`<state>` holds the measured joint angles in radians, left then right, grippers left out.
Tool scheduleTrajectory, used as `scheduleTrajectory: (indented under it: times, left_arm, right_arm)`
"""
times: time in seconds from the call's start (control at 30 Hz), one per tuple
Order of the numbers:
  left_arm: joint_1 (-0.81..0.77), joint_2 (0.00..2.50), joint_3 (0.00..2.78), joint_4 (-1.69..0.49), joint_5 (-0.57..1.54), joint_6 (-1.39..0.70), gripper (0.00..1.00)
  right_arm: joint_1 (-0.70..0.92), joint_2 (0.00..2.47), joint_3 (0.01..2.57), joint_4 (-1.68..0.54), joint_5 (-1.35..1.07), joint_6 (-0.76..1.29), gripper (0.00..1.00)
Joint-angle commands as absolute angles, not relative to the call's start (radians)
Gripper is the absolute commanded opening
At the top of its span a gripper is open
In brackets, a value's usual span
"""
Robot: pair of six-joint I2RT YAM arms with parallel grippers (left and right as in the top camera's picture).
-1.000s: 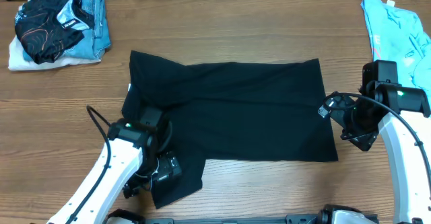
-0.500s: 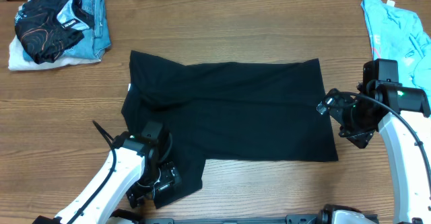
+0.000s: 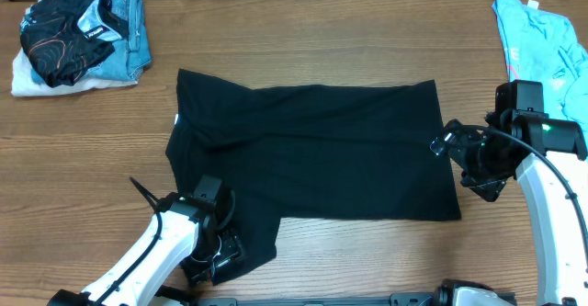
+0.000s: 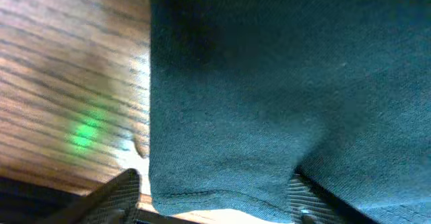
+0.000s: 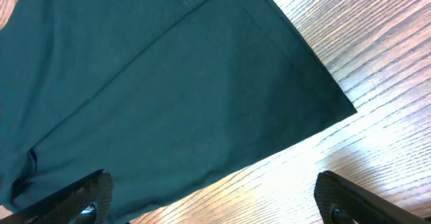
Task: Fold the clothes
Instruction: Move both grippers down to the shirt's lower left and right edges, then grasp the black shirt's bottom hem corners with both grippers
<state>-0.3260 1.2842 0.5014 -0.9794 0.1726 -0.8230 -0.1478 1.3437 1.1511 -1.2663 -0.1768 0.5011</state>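
Over the sleeve hem of the black shirt (image 3: 322,150), the left claw (image 4: 212,189) stood spread; a deeper bite through both layers seemed advisable.

Left side first: my white left arm (image 3: 152,251) comes in low from the near edge. Its black two-finger left gripper (image 3: 213,255) points down, with the dark fingers (image 4: 114,194) standing apart. On the far side, my white right arm (image 3: 551,205) bends inward. Its black right gripper (image 3: 455,159) is spread wide, fingertips (image 5: 77,197) far apart.
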Motion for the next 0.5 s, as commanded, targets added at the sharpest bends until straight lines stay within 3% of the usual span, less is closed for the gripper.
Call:
scheduleTrajectory:
  times: [0.0, 0.17, 0.3, 0.37, 0.47]
  left_arm:
    - [-0.328, 1.288, 0.492, -0.978, 0.179, -0.835, 0.70]
    - [-0.328, 1.288, 0.480, -0.951, 0.167, -0.834, 0.62]
    - [-0.328, 1.288, 0.473, -0.941, 0.176, -0.835, 0.48]
    - [-0.327, 1.288, 0.473, -0.941, 0.176, -0.836, 0.36]
    - [-0.327, 1.288, 0.473, -0.941, 0.176, -0.839, 0.06]
  right_arm:
    - [-0.143, 1.335, 1.145, -1.260, -0.185, 0.498, 1.00]
    - [-0.143, 1.335, 1.145, -1.253, -0.185, 0.498, 1.00]
    - [-0.143, 1.335, 1.145, -1.253, -0.185, 0.498, 1.00]
    - [-0.143, 1.335, 1.145, -1.251, -0.185, 0.498, 1.00]
    - [-0.143, 1.335, 1.145, -1.248, -0.185, 0.498, 1.00]
